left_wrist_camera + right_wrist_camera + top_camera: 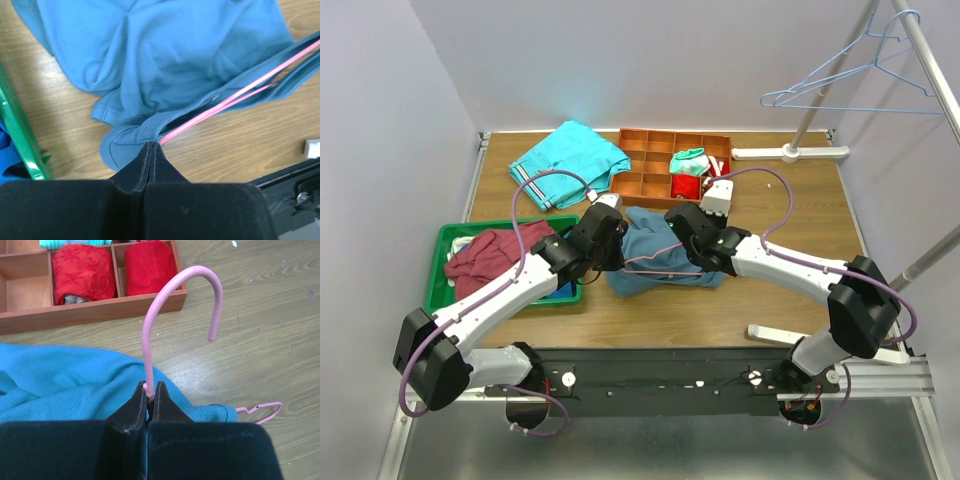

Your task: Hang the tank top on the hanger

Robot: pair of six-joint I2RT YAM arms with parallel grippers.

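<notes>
The steel-blue tank top (pixel 655 265) lies crumpled on the table's middle. The pink wire hanger (pixel 650 258) is partly inside it. In the left wrist view my left gripper (pixel 151 145) is shut on the tank top's (pixel 175 55) ribbed edge, right where the hanger's pink wire (pixel 235 95) comes out of the cloth. In the right wrist view my right gripper (pixel 149 390) is shut on the hanger's (pixel 170 285) neck just below its hook. The tank top (pixel 65 382) lies under the jaws. In the top view the left gripper (pixel 613 260) and right gripper (pixel 678 225) sit at opposite ends of the top.
An orange wooden organizer (pixel 650 160) with red rolled cloths (pixel 80 272) stands just beyond. A turquoise shirt (pixel 568 160) lies at the back left. A green tray (pixel 445 232) holds a maroon shirt (pixel 495 255). A light blue hanger (pixel 850 80) hangs on the rack at the right.
</notes>
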